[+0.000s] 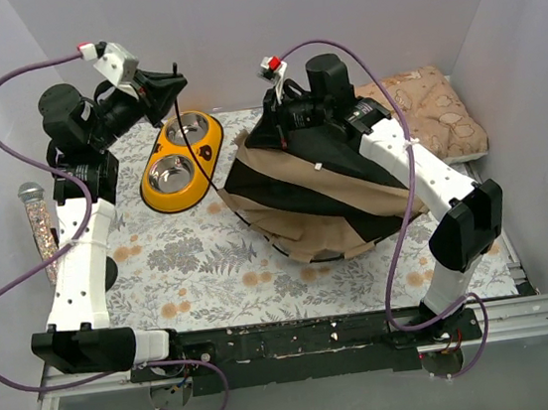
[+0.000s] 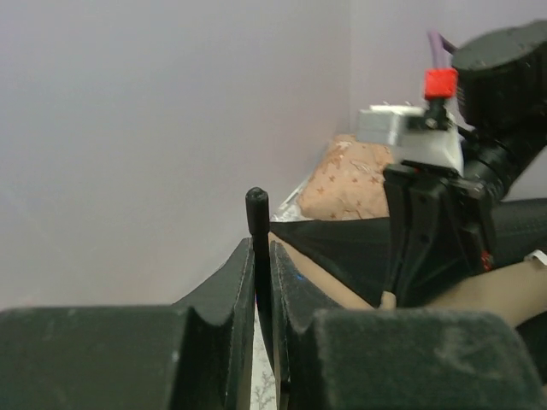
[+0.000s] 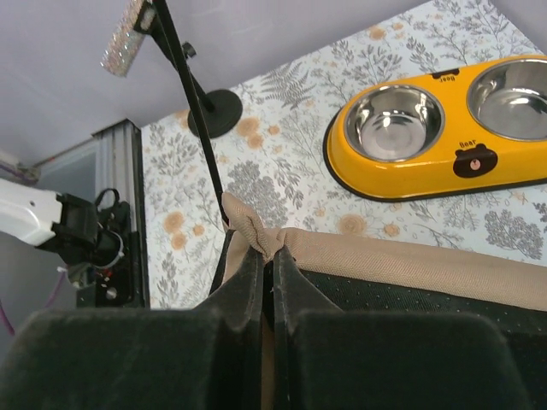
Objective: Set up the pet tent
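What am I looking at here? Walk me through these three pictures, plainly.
Two robot arms are bolted at the table's near edge. One picture looks down from above and behind them; the other two come from cameras on each wrist.

On the floral mat lies a collapsed pet tent, beside a yellow double bowl. A patterned cushion sits at the far right.

The left gripper has its jaws shut on a thin black tent pole, raised off the table. The right gripper has its jaws shut on a fold of the tent's tan fabric.
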Action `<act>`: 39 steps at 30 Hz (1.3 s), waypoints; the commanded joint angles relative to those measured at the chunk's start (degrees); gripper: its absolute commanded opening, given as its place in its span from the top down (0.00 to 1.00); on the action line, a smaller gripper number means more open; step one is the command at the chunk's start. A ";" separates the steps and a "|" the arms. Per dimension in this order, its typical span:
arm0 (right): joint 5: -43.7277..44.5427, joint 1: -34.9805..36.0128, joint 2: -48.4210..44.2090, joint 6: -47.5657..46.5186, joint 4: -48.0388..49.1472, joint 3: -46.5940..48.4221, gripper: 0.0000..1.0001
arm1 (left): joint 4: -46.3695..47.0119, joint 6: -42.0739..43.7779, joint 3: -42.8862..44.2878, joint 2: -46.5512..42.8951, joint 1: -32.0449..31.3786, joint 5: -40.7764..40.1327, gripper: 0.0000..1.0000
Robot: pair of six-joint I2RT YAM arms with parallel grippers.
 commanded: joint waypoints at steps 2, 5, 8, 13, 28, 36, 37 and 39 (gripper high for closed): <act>0.40 -0.78 -1.11 10.50 17.11 8.92 0.99 | -17.66 9.26 -2.15 1.56 -3.35 7.57 1.00; 1.01 -0.78 -0.85 12.88 18.78 8.92 0.99 | -20.64 10.67 -2.33 1.91 -4.31 9.32 1.00; 1.72 -0.78 -1.29 13.67 19.75 8.66 0.99 | -24.85 13.56 -3.29 1.65 -5.37 9.68 1.00; 2.68 -0.95 -1.38 13.85 20.36 9.97 0.99 | -34.17 19.36 -3.91 1.73 -6.07 11.52 1.00; -2.66 -2.01 -3.39 12.28 25.10 7.08 0.99 | -45.61 23.59 -3.56 5.33 -6.78 10.47 1.00; -6.72 -2.71 -7.35 9.63 28.89 1.27 0.99 | -47.45 21.22 -3.21 6.65 -6.78 11.96 1.00; -6.54 -2.89 -7.53 9.72 29.06 1.10 0.99 | -48.07 21.39 -3.21 6.66 -6.78 12.40 1.00; -6.28 -3.33 -7.62 10.24 29.59 0.92 0.99 | -49.39 22.80 -3.12 6.83 -6.69 12.23 1.00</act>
